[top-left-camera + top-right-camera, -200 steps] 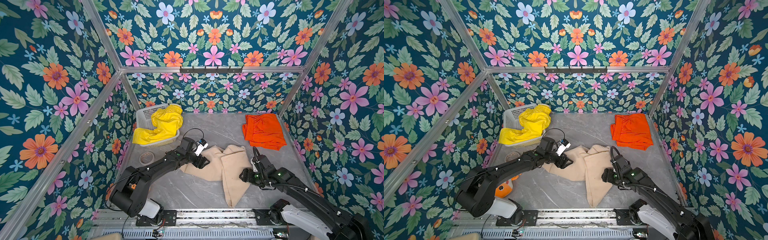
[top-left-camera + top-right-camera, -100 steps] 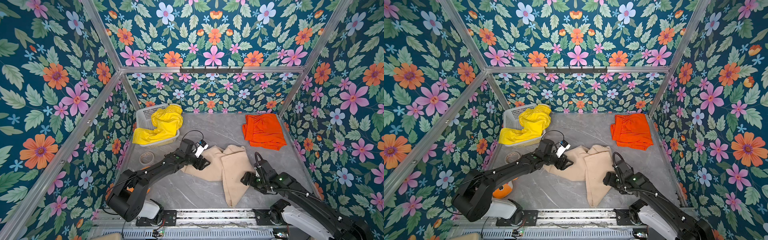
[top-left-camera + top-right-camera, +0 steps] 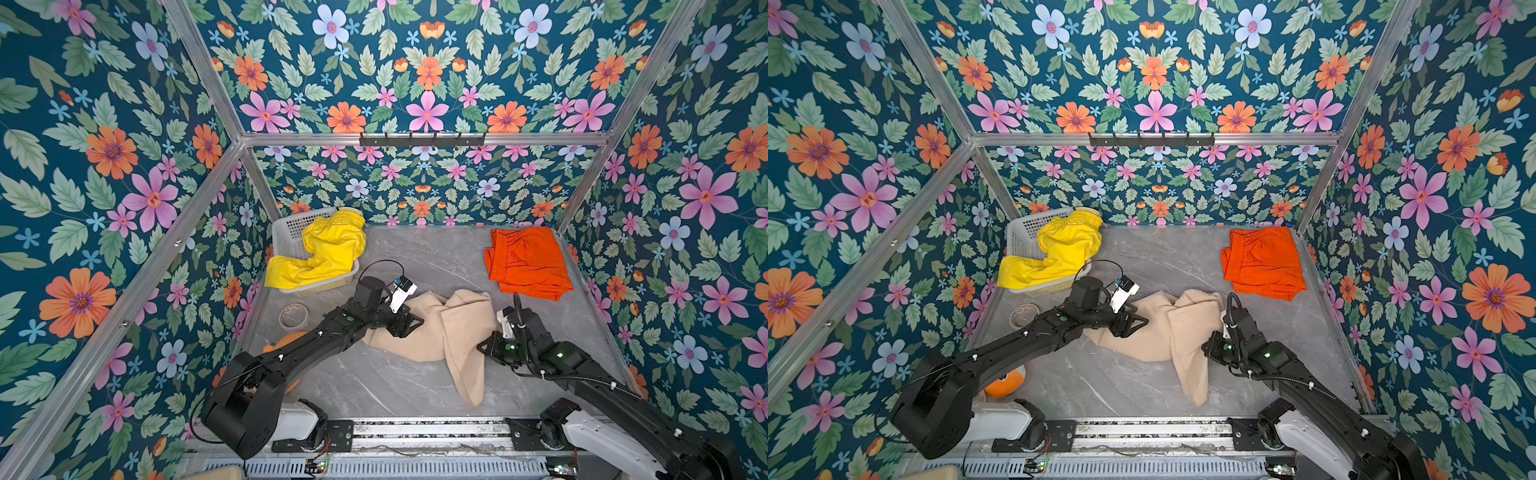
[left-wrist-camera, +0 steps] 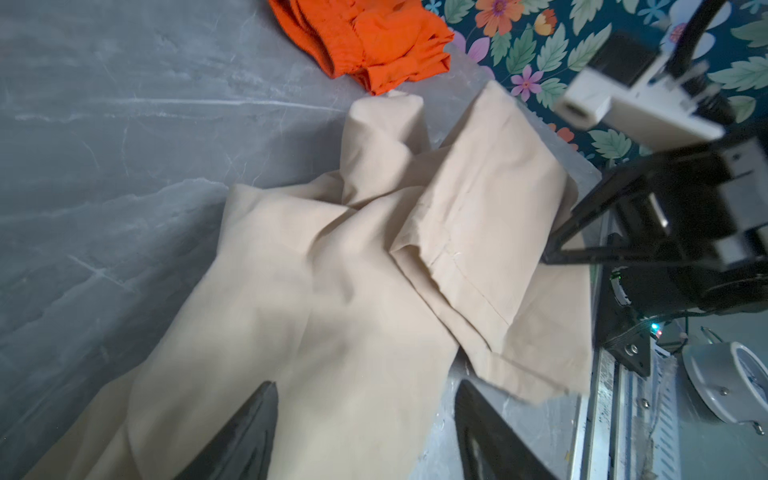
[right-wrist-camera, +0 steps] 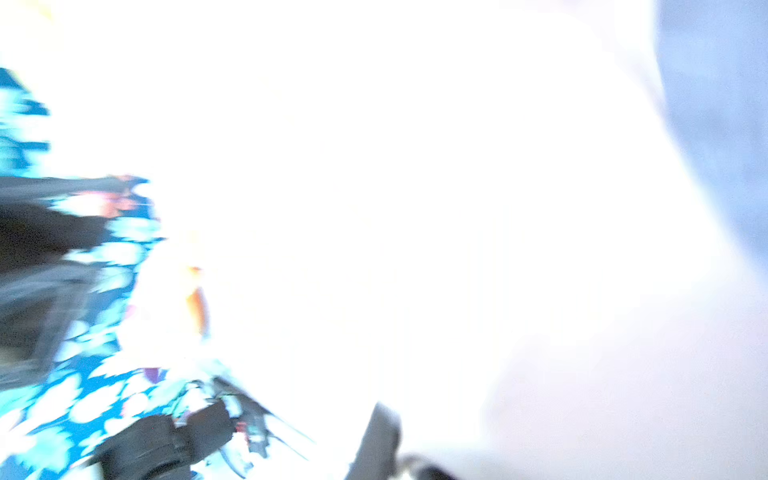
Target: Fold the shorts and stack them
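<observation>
Straightening the crumpled beige cloth shorts (image 3: 436, 332) at the middle of the grey marbled table (image 3: 374, 386), we hold the left jaws wide above one side, the right jaws closed at the opposite edge, grip unclear. Best, we judge: pinch both hems, pull taut, fold.

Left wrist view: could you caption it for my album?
Open left gripper over rumpled beige shorts; orange shorts lie beyond on grey table.

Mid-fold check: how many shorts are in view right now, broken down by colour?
Orange shorts: 1
Beige shorts: 1
Yellow shorts: 1
Total: 3
</observation>
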`<action>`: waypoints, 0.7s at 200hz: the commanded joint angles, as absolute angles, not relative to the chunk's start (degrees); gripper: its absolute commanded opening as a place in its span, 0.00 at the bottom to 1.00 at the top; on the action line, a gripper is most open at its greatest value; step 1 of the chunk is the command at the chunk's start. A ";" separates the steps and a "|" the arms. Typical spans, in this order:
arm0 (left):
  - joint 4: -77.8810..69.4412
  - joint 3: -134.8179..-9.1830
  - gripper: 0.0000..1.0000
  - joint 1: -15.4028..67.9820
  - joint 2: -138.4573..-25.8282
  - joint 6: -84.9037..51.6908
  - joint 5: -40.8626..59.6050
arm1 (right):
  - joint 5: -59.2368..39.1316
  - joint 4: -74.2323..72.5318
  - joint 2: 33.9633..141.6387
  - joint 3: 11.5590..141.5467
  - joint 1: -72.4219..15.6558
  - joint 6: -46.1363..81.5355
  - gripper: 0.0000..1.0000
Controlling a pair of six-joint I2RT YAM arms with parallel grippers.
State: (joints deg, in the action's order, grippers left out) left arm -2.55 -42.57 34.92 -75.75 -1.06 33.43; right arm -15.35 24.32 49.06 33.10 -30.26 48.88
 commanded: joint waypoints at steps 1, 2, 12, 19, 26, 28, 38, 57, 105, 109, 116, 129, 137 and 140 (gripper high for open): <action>-3.47 -43.54 0.69 34.98 -73.44 1.89 35.49 | -13.22 27.01 48.75 41.63 -30.32 43.31 0.03; -3.36 -43.61 0.69 34.98 -73.32 2.00 35.50 | -13.20 27.13 48.85 42.26 -30.28 43.19 0.03; -2.77 -44.16 0.70 34.98 -72.51 2.66 36.21 | -13.18 28.90 50.33 47.74 -30.32 40.99 0.02; -2.40 -44.61 0.70 34.96 -72.04 2.85 36.70 | -13.44 30.15 51.75 51.80 -30.32 39.60 0.01; -1.90 -45.19 0.70 34.98 -71.62 2.90 36.83 | -13.70 31.56 53.44 56.11 -30.32 38.08 0.00; -1.79 -45.40 0.70 34.98 -71.52 2.88 36.83 | -13.82 32.08 53.92 57.34 -30.30 37.51 0.00; -1.05 -46.15 0.70 34.98 -70.84 2.81 36.99 | -14.77 33.99 56.61 63.51 -30.31 35.58 0.00; 0.82 -47.66 0.70 34.96 -69.01 3.08 36.10 | -17.51 36.13 60.99 73.69 -30.33 33.05 0.00; 5.21 -50.06 0.71 34.98 -62.17 3.34 31.93 | -22.54 33.29 69.25 91.69 -30.93 31.79 0.00; 5.46 -49.97 0.71 34.98 -61.73 3.30 31.43 | -22.63 32.67 70.00 92.32 -30.90 31.79 0.00; 5.67 -49.77 0.71 34.98 -61.06 3.16 30.43 | -22.30 31.69 71.24 92.99 -30.87 31.45 0.00; 6.42 -49.19 0.71 34.98 -60.59 3.49 29.03 | -21.40 31.44 74.95 94.38 -30.78 30.19 0.00; 6.87 -48.89 0.71 34.98 -60.71 3.71 28.63 | -21.03 31.55 77.94 95.63 -30.59 28.97 0.00; 6.97 -48.80 0.70 34.98 -60.85 3.77 28.57 | -21.11 31.56 79.13 96.12 -30.52 28.54 0.00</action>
